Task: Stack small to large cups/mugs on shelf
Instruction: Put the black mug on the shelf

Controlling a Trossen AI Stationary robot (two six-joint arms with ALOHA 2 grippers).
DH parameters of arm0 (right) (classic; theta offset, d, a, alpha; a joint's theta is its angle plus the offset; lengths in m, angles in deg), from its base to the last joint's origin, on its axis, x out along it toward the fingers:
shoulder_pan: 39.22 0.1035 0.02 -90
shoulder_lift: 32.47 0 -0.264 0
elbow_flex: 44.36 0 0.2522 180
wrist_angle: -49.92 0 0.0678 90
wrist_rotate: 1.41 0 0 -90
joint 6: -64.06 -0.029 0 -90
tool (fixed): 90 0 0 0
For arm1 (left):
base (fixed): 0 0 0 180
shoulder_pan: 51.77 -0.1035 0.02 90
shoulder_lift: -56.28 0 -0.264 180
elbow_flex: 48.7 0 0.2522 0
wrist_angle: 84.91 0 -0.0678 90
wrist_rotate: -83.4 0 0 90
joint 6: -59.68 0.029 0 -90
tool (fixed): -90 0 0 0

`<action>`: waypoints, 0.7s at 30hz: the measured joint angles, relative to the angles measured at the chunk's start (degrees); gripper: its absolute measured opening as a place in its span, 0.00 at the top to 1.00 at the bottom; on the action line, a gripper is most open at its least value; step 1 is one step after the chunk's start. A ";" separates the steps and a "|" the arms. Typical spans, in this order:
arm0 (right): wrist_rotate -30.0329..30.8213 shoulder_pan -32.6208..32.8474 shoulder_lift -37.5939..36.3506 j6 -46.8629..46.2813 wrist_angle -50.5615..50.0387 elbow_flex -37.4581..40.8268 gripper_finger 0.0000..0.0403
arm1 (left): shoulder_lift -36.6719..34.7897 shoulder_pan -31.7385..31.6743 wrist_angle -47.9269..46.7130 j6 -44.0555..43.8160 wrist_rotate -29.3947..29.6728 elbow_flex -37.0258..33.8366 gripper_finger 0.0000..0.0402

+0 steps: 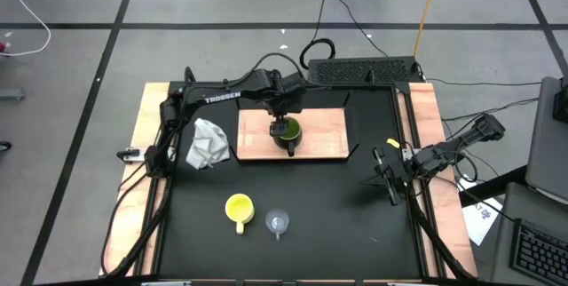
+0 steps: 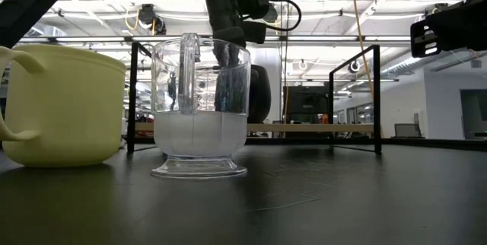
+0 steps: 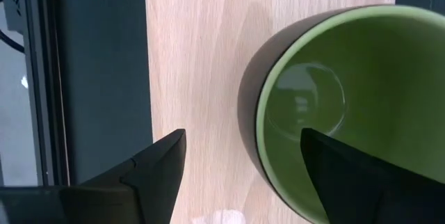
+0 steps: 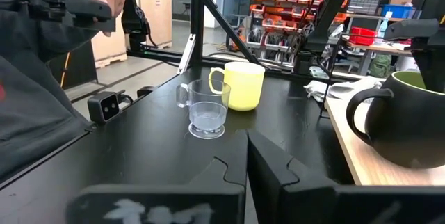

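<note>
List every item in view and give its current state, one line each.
Green mug: upright on the shelf, empty, rim between the open fingers.
Shelf: flat, holding only the green mug.
Yellow mug: upright on the black table, unstacked.
Glass cup: upright beside the yellow mug, apart.
Cloth: crumpled beside the shelf.
Left claw: open.
Right claw: shut, idle at the table's right edge.

A black table (image 1: 319, 206) carries a light-wood shelf (image 1: 328, 131) raised above it, and an olive-green mug (image 1: 287, 131) stands on that board. Just left of the shelf lies a grey-white cloth wad (image 1: 208, 142). Nearer the table's front edge than the shelf, a yellow mug (image 1: 239, 208) and a clear glass cup (image 1: 279, 223) stand side by side.
</note>
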 joint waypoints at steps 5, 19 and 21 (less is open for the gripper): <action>0.00 -0.01 0.00 0.11 0.00 0.00 1.00 | 0.02 0.00 0.04 0.28 0.00 0.00 0.32; 0.00 -0.02 0.00 0.12 0.03 0.00 1.00 | 0.02 0.06 0.65 1.11 -0.07 0.00 0.65; 0.00 -0.02 0.00 0.12 0.03 0.00 1.00 | 0.02 0.07 0.65 1.07 -0.07 0.00 0.70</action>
